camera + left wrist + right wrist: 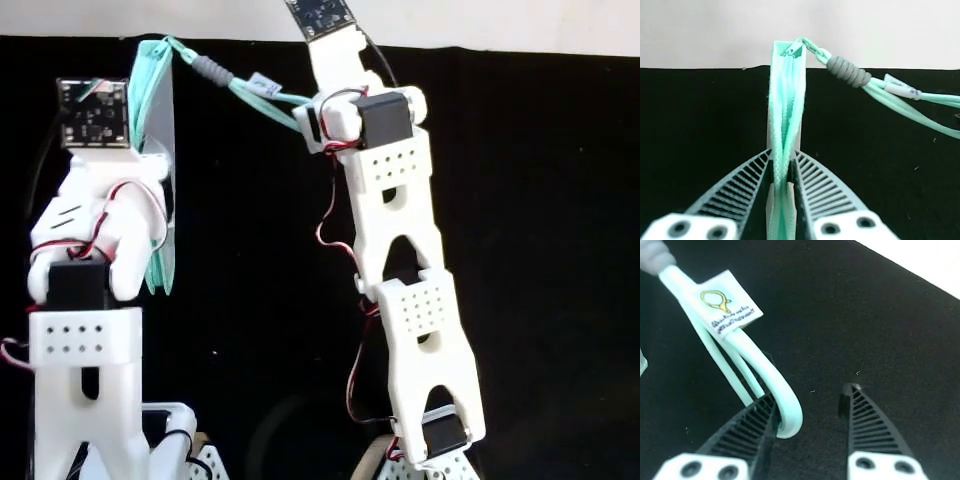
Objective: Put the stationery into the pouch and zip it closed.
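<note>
A mint-green pouch [155, 120] stands on edge, held upright off the black table by my left gripper [160, 235]. In the left wrist view the left gripper [784, 175] is shut on the pouch [785, 100] along its zipper edge. The zipper slider [792, 50] sits at the pouch's far end. A mint cord [250, 88] with a grey knot [849, 71] and a white tag [727, 302] runs from the slider to my right gripper [305, 118]. The right gripper [810, 405] is open, and the cord loop [785, 410] hangs over one finger [747, 435].
A black cloth [540, 200] covers the table, with a white wall [500, 25] behind its far edge. Both arm bases [420, 440] stand at the near edge. No loose stationery lies on the cloth.
</note>
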`<state>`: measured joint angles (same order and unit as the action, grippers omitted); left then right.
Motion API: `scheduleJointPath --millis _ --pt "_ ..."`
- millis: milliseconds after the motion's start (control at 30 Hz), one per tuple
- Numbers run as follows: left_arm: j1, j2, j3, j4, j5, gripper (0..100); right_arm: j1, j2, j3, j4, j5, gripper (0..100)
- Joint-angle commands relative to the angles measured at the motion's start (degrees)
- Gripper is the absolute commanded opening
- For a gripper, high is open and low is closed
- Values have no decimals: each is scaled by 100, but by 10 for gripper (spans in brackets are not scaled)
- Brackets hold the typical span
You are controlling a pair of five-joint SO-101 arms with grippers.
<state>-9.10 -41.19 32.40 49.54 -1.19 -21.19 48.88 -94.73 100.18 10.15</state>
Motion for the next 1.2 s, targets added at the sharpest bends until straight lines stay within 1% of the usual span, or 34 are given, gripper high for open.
scheduleJointPath --millis 0,100,200,300,400,500,633,700,933,1033,1100,1167 --pt "699 602 -13 -44 484 7 13 -400 -576 101 -79 262" --pt "1402 945 -22 -53 615 7 154 -400 -576 101 -44 265" --pt "1807 1200 -13 -53 774 7 435 -400 -576 101 -62 265" --pt "1877 1358 -13 -53 888 7 637 -400 -576 110 -70 266" --pt "1877 1490 -4 -44 897 7 646 -400 -400 110 -70 266" --pt "1886 1631 -4 -35 905 7 585 -418 242 110 -70 266" --pt "1895 1842 -4 -26 1143 7 593 -409 1341 101 -53 266" --pt "1903 1965 -4 -18 1160 7 629 -409 1613 101 -44 266" --pt "2563 2097 277 114 1134 11 699 -400 1745 101 -62 265" --pt "2607 2097 330 132 1134 12 778 -409 2053 101 -62 265" --pt "2589 2079 321 141 1134 50 822 -409 2202 101 -70 265" --pt "2580 2079 330 229 1134 123 822 -409 2290 101 -70 265"
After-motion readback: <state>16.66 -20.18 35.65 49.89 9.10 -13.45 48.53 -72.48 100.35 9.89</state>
